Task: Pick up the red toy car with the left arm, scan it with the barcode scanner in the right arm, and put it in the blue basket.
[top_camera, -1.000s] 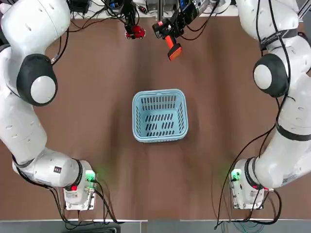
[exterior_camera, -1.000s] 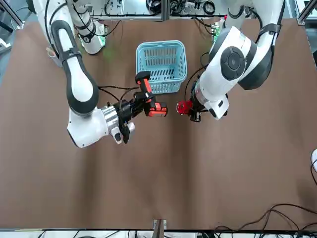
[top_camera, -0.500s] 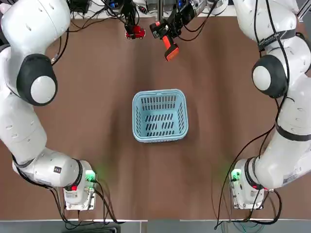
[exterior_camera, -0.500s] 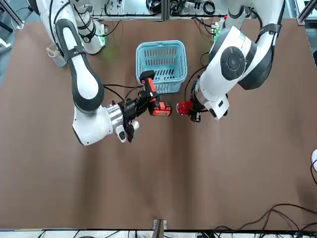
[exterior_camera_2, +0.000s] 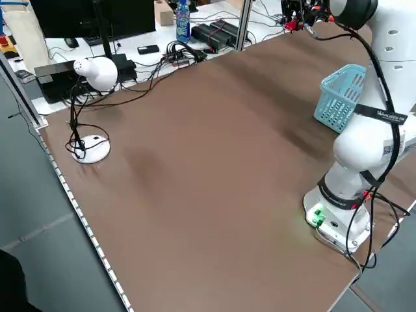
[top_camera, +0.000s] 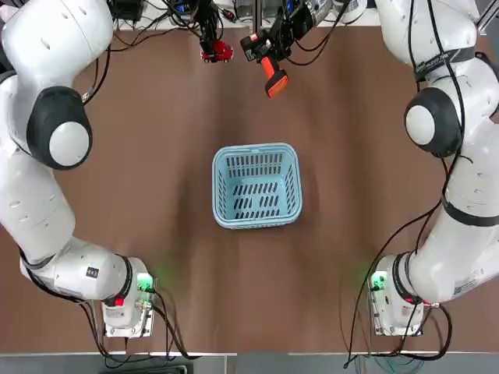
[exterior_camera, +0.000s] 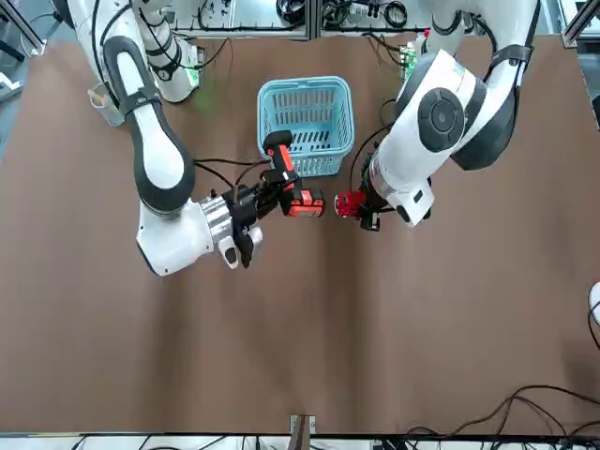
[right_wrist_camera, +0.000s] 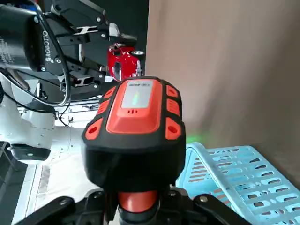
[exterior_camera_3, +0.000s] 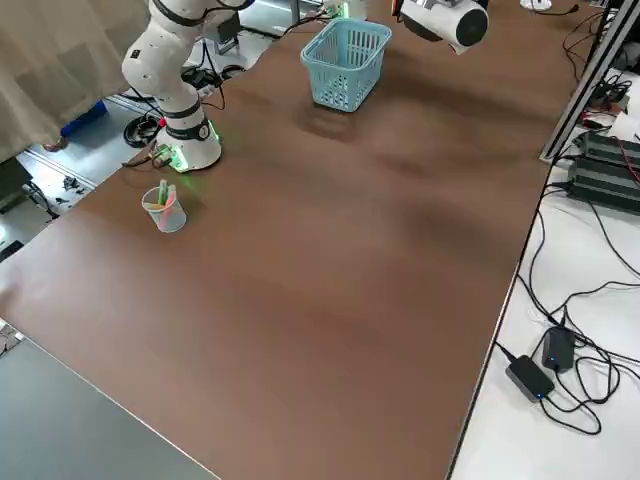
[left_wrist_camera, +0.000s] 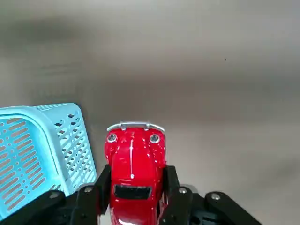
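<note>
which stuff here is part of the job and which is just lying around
In the job:
- small glossy red toy car, gripped by the left hand
- orange-and-black barcode scanner, gripped by the right hand
- light blue slotted plastic basket

Just lying about:
- clear plastic cup
- white desk lamp
- blue-capped bottle

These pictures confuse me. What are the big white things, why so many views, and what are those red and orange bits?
The white things are two robot arms bolted to a brown table. One picture looks straight down, one faces the robot from across the table, two look in from the sides, and two come from small cameras on the arms' wrists. The left gripper is shut on a red toy car, held up in the air. The right gripper is shut on a barcode scanner with an orange handle, its head pointed at the car close by. A blue basket stands empty in the middle of the table. A cup holding some small items stands near one arm's base.
</note>
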You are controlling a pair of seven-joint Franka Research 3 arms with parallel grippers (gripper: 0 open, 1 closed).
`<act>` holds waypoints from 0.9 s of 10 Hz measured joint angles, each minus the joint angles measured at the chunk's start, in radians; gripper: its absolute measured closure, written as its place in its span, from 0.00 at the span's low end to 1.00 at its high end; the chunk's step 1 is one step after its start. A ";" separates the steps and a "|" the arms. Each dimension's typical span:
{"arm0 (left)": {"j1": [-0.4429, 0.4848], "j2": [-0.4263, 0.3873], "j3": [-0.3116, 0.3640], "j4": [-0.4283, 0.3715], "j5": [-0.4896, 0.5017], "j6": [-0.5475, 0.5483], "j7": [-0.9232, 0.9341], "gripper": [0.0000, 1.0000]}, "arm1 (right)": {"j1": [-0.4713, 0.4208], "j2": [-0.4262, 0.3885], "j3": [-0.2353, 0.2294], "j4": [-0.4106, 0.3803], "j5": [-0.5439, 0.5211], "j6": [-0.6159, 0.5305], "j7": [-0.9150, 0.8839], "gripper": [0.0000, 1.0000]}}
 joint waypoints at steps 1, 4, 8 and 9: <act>0.000 0.000 0.000 0.000 0.000 0.000 0.000 0.51 | -0.006 -0.002 -0.001 0.003 0.001 -0.002 0.006 0.63; -0.001 0.000 0.000 0.000 0.000 0.000 0.001 0.51 | -0.036 -0.037 -0.007 0.016 -0.044 -0.007 0.092 0.63; -0.010 0.000 -0.009 0.000 0.001 0.000 0.003 0.51 | -0.107 -0.050 -0.012 0.055 -0.173 -0.082 0.194 0.63; -0.012 -0.001 -0.012 0.000 0.002 -0.001 0.009 0.51 | -0.137 -0.051 -0.014 0.070 -0.234 -0.094 0.211 0.63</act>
